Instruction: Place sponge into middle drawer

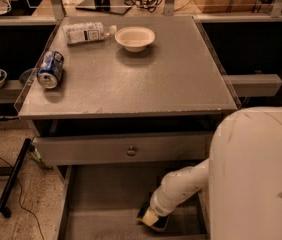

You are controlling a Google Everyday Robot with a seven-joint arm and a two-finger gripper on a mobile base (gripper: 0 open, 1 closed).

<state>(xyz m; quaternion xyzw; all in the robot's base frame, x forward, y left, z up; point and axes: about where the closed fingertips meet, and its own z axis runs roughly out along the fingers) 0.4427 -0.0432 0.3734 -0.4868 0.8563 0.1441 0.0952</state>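
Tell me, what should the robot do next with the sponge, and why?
Probably set the sponge down right there: the gripper is low inside the open middle drawer, with the sponge at its tip, close to the bare floor.

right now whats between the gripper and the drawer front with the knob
Only bare floor of the middle drawer, in the camera view. The gripper sits low in that drawer at the sponge, nearer the camera than the drawer front.
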